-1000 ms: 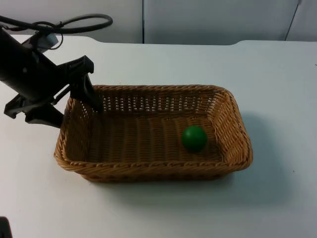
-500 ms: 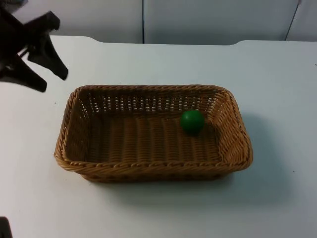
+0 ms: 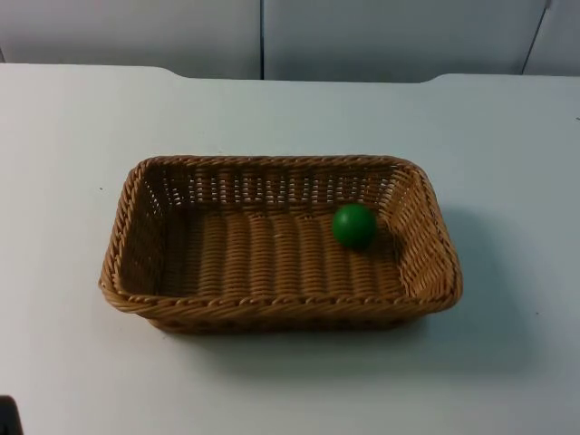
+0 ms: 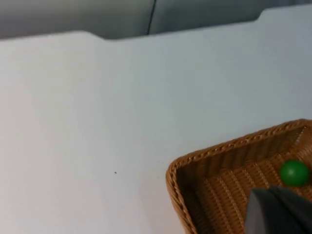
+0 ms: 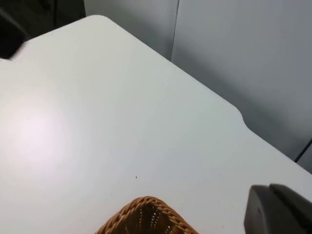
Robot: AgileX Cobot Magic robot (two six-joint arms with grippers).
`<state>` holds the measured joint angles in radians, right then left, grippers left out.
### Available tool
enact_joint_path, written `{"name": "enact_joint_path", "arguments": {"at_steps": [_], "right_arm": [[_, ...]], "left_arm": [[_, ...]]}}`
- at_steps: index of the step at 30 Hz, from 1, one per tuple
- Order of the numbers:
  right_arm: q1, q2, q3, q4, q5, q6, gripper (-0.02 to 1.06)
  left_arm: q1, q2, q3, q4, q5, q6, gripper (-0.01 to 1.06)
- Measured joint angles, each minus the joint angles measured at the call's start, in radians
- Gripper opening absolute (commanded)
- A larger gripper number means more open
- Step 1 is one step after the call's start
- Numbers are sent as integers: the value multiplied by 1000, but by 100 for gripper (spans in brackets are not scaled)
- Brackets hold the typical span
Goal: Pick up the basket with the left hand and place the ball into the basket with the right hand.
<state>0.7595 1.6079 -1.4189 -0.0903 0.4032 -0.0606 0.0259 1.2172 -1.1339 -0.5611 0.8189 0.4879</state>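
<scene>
White table (image 3: 507, 136) against a grey wall; from the top the ball (image 3: 353, 226) already sits inside the basket (image 3: 272, 308), basket resting flat on the table, so I'd say it's basically done. Left wrist view catches a basket corner and the ball, right wrist view just a rim corner. Both grippers' jaws are shut, empty. No readable writing anywhere.

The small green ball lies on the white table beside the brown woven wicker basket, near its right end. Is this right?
Not quite. The small green ball lies inside the brown woven wicker basket, near its right end, not on the white table beside it. The top view shows it.
</scene>
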Motion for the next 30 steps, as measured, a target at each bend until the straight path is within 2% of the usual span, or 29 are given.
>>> {"name": "enact_joint_path", "arguments": {"at_steps": [2, 3, 5, 10, 13, 15, 18, 19, 21, 23, 30], "right_arm": [[0, -12, 0, -7, 0, 0, 0], [0, -12, 0, -7, 0, 0, 0], [0, -21, 0, -14, 0, 0, 0], [0, -25, 0, -18, 0, 0, 0], [0, -26, 0, -20, 24, 0, 0], [0, -26, 0, -20, 38, 0, 0], [0, -26, 0, -28, 67, 0, 0], [0, -26, 0, -28, 67, 0, 0], [0, -26, 0, -29, 80, 0, 0], [0, -26, 0, -31, 90, 0, 0], [0, -26, 0, -33, 94, 0, 0]], "left_arm": [[0, -178, 124, 33, -55, 0, 0], [0, -178, 124, 33, -55, 0, 0], [0, -383, 269, 60, -83, 2, 0], [0, -700, 485, 75, -74, 40, 0], [0, -926, 581, 91, -17, 47, 0], [0, -983, 600, 104, 14, 40, 0], [0, -1155, 629, 183, 64, -66, 0], [0, -1155, 629, 183, 64, -66, 0], [0, -1208, 624, 244, 78, -151, 0], [0, -1211, 608, 290, 143, -206, 0], [0, -1211, 607, 359, 227, -261, 0]]}}
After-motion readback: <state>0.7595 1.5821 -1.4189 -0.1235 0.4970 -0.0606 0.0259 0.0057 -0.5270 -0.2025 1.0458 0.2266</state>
